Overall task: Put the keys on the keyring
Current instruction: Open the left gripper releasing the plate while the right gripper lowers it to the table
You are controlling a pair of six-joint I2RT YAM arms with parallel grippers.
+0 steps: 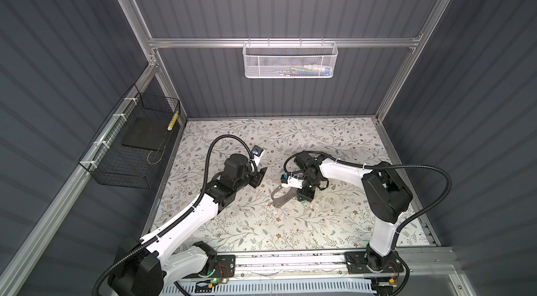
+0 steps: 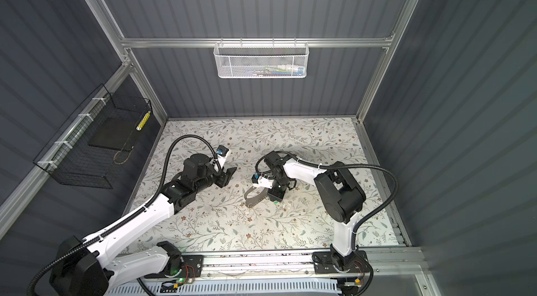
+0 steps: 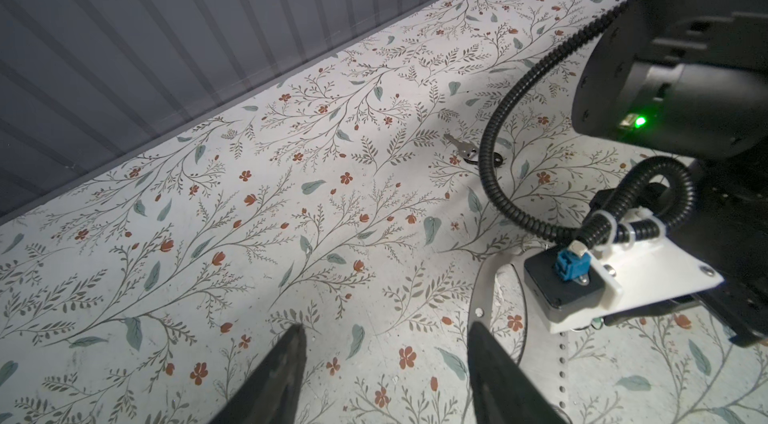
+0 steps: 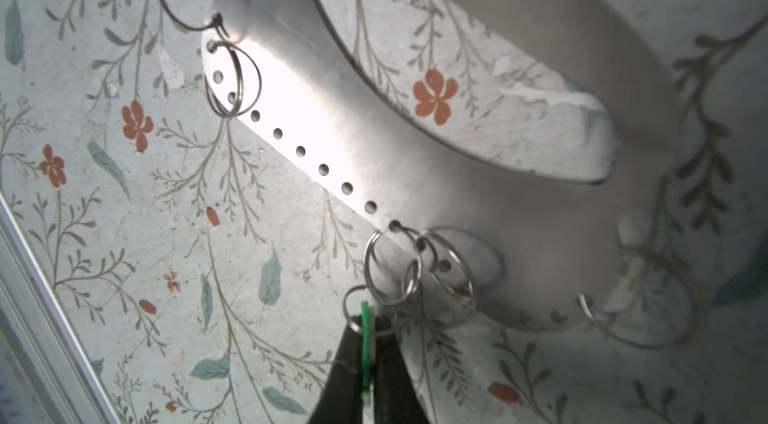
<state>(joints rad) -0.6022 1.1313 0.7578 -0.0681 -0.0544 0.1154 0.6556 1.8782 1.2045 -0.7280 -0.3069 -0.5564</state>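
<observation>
**Keyring held in my right tool, no key on it yet**

In both top views my right tool [image 1: 302,198] points down at the tabletop [image 1: 261,230], at the edge of a curved metal plate [image 1: 283,200]. The speck of green there is the keyring [image 1: 302,201]. My left tool [image 1: 259,177] hangs well apart from it, on the other side of the plate.

In the left wrist view, my left tool [image 3: 386,328] is released, its jaws wide apart over bare tabletop and holding nothing. A key [image 3: 455,143] lies flat and loose farther off, partly behind my right arm's black cable [image 3: 484,160].

In the right wrist view, my right tool [image 4: 370,324] is clenched on the keyring [image 4: 365,353]. The green tag sits edge-on between the fingers, and its small ring pokes out just past the tips. That ring is just beside the other rings [image 4: 412,281] hung in the plate's holes; I cannot tell whether they touch.

I see no key on the ring. I judge the task barely begun: the key has yet to be fetched and threaded on.
</observation>
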